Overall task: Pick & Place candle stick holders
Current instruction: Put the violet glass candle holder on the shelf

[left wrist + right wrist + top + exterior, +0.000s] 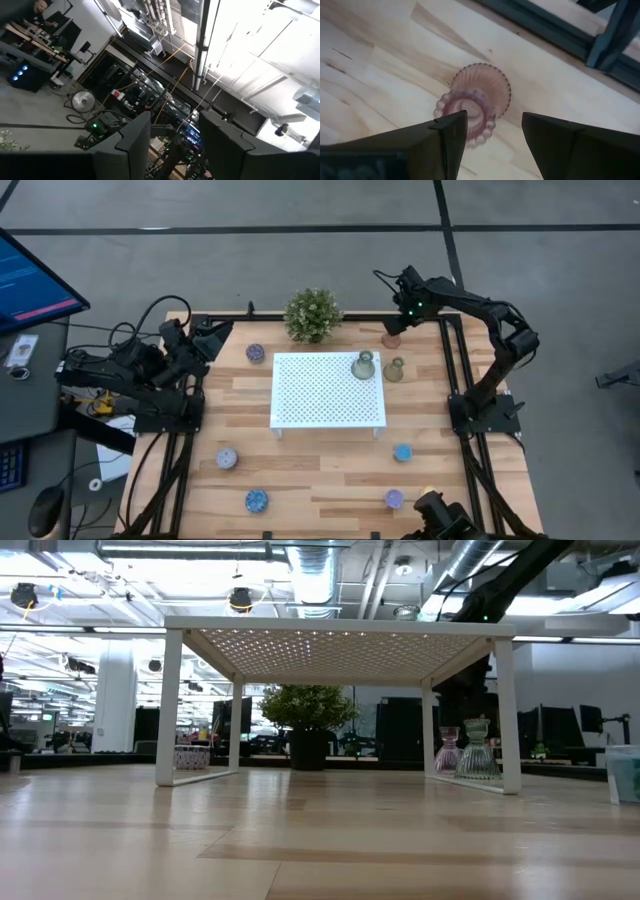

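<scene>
Now right tool [490, 135], spread open, above upright pink holder [472, 102], neck up.

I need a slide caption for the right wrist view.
Open right gripper above the pink ribbed glass candle holder on the wooden table.

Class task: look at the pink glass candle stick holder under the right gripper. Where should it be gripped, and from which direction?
Probably the narrow neck just below the beaded rim of the pink holder, coming straight down from above. It stands upright on the table, flared base below, and the open right gripper already hangs over it.
</scene>
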Available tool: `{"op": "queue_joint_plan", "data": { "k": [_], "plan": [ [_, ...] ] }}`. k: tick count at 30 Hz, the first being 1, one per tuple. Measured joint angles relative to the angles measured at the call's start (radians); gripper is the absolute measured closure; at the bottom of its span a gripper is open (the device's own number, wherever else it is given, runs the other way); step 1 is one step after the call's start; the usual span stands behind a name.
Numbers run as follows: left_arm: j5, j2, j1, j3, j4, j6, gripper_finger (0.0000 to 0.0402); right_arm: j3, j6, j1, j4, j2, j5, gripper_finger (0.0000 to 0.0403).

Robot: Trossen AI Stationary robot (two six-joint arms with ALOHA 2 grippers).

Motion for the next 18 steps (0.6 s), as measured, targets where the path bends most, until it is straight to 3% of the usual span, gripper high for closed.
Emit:
{"op": "queue_joint_plan", "data": {
  "k": [7, 14, 18],
  "plan": [
    [-0.015, 0.000, 0.000, 0.000, 0.000, 0.003, 0.0234, -0.048, 0.011, 0.000, 0.077, -0.003, -0.006, 0.0250],
    [-0.018, 0.000, 0.000, 0.000, 0.000, 0.003, 0.0234, -0.065, 0.007, 0.000, 0.079, -0.006, -0.016, 0.0377],
    [-0.018, 0.000, 0.000, 0.000, 0.000, 0.000, 0.0234, -0.064, -0.007, 0.000, 0.077, -0.006, -0.026, 0.0380]
  ]
}}
